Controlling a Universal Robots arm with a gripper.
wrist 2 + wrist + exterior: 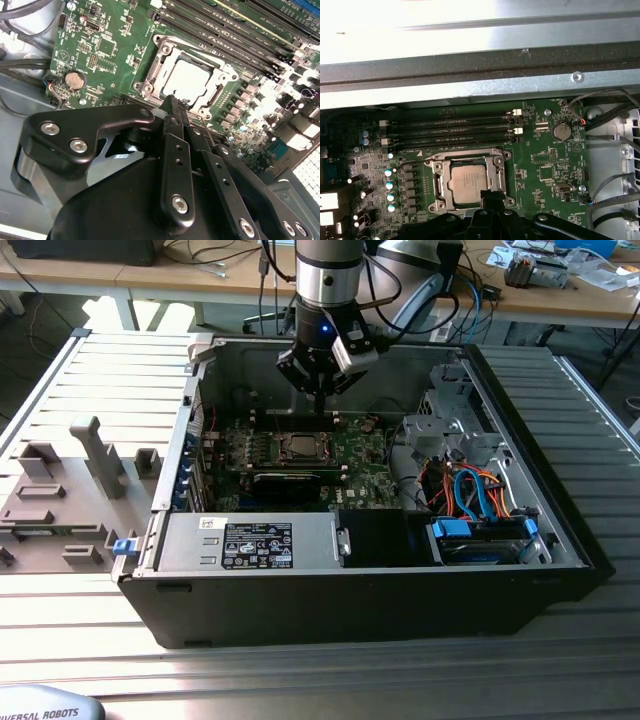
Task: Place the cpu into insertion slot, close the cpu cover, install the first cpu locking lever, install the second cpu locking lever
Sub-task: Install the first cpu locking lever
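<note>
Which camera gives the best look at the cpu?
The second wrist view: the cpu looks largest there, seated under its cover. The first wrist view shows it smaller, the pincer hiding one edge; the exterior view shows it tiny.

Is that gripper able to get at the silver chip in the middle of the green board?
Probably yes. The gripper hangs just over the cpu cover, at the edge of the cpu, with nothing between them inside the open case.

The dull silver-grey square cpu (468, 183) sits in the insertion slot (441, 205) on the green circuit board (540, 160), framed by the thin silvery cpu cover (496, 170), with the black claw (494, 199) closed just beside it.
</note>
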